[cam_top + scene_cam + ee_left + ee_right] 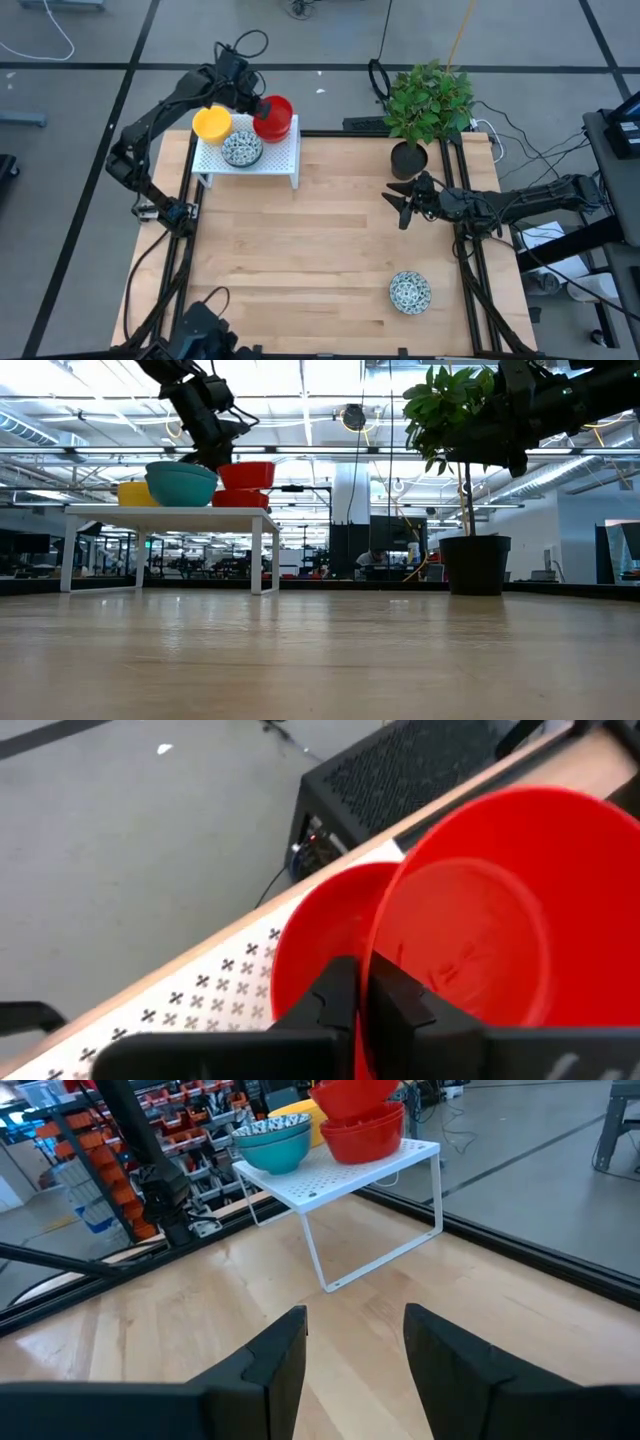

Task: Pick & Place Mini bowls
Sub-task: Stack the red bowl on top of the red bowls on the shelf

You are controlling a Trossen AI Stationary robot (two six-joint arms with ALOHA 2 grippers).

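- Speckled bowl (410,292) sits alone on the table (300,250), near-right part in the high view, well apart from everything else.
- Right gripper (402,205) hovers over the table's right side, just in front of the black plant pot (408,159); fingers part open, holding nothing. Its wrist view shows both fingers (275,1350) apart with bare wood between them.
- White perforated rack (250,155) stands at the far-left corner of the table, legs on the wood.
- On the rack: yellow bowl (211,123) at the left, a second speckled bowl with teal outside (242,149) towards the front, red bowls at the right.
- Left gripper (262,106) is over the rack's far-right part, pinched narrow on the rim of the upper red bowl (275,107).
- Left wrist view: fingers (335,1000) clamp that bowl's rim, one outside and one inside. Upper red bowl (500,910) is tilted and overlaps a lower red bowl (320,935) sitting on the rack (200,1000).
- Low view: upper red bowl (246,475) sits above the lower red one (240,499); cannot tell whether they touch. Teal-sided bowl (181,484) in front, yellow bowl (130,493) behind it.
- Plant (428,100) in the pot stands at the table's far-right edge.
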